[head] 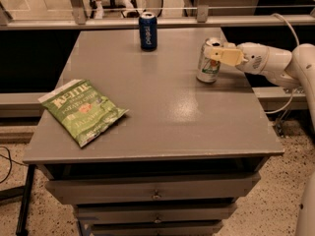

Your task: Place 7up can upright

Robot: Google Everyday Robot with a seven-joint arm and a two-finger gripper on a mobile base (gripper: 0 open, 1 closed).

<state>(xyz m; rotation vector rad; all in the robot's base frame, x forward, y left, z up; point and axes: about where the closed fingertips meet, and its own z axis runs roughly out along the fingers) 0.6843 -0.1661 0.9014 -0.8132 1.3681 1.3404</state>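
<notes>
Silver-green 7up can (208, 65) stands upright, gripper (212, 49) fingers opening around its top; blue Pepsi can (147, 31) behind, green Kettle potato-chip bag (83, 111) well apart.

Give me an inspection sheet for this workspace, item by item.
Surface: grey table, with drawers beneath it.
Job's things: 7up can standing upright near the table's right edge.
Clutter: Pepsi can upright at the back; green chip bag lying flat at the front left.
Gripper: gripper at the 7up can's upper part, reaching in from the right.
Cables: white cable arching behind the arm.
Surroundings: speckled floor; rail behind the table.
</notes>
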